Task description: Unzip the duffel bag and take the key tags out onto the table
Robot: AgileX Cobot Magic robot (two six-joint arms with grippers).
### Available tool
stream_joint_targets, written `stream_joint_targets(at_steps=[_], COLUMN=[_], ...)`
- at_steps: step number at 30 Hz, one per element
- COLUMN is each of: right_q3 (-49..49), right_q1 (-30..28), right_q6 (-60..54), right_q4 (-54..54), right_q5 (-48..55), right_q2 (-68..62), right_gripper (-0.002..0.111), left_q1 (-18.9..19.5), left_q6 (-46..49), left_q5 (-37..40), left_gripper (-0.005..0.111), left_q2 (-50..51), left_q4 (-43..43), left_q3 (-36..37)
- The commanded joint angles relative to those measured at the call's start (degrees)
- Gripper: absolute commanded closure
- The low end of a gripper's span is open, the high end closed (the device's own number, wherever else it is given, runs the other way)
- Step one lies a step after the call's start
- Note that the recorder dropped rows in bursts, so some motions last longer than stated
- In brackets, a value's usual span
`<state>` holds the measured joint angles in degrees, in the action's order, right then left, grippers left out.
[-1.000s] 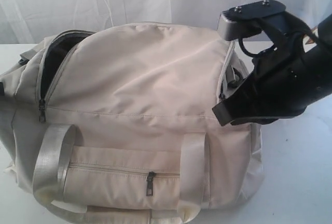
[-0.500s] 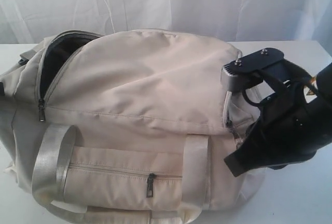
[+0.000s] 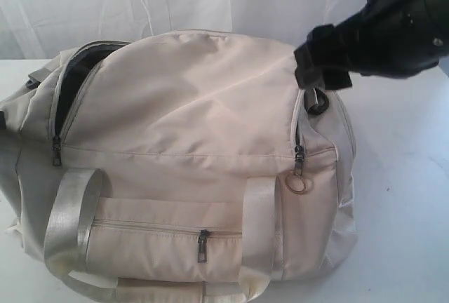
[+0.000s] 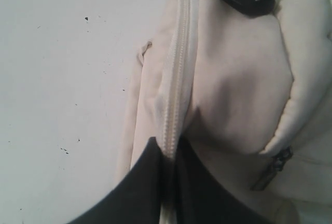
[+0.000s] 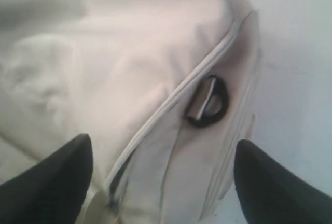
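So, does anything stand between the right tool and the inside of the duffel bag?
Yes: the top flap of the duffel bag lies flat under the open right tool. Beside the ringed zip pull only a narrow slit shows; the wide opening is at the bag's other end.

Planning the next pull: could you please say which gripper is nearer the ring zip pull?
Right: the right gripper hovers above the ring zip pull; the left gripper pinches the duffel bag elsewhere.

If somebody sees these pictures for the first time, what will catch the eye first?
A big cream duffel bag sits on the white table, its zip gaping dark at the left end. A black right gripper hangs open above the bag's right end, where a zip pull with a ring dangles.
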<state>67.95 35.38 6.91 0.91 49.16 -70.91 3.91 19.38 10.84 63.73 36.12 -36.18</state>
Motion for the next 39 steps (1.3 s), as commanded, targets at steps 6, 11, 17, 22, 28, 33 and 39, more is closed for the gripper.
stream_joint_targets(at_steps=[6, 11, 17, 22, 28, 33, 39], right_q3=[10.68, 14.48, 14.99, 15.75, 18.98, 19.23, 19.23], right_q1=[-13.20, -13.29, -13.29, -13.29, -13.29, -13.19, -13.09], right_q6=[-12.10, -13.28, -12.92, -12.92, -13.15, -15.50, -24.47], right_q4=[-24.82, -28.26, -28.46, -28.60, -29.74, -29.84, -34.14], right_q5=[-4.50, -3.64, -4.48, -4.55, -4.26, -0.88, 12.46], right_q2=[-18.71, -26.50, -28.78, -27.83, -24.78, -21.38, -18.13], right_gripper=[0.039, 0.042, 0.045, 0.067, 0.108, 0.108, 0.108], left_q1=[-0.02, -0.02, -0.02, -0.02, -0.02, -0.02, -0.02], left_q6=[0.07, 0.07, 0.07, 0.07, 0.07, 0.07, 0.07], left_q5=[0.27, 0.27, 0.16, 0.05, 0.05, 0.05, -0.06], left_gripper=[0.106, 0.106, 0.106, 0.106, 0.106, 0.106, 0.106], left_q2=[-0.42, -0.42, -0.42, -0.42, -0.42, -0.42, -0.42], left_q4=[0.69, 0.69, 0.69, 0.85, 0.85, 0.85, 0.85], left_q3=[0.03, 0.03, 0.03, 0.03, 0.03, 0.03, 0.03])
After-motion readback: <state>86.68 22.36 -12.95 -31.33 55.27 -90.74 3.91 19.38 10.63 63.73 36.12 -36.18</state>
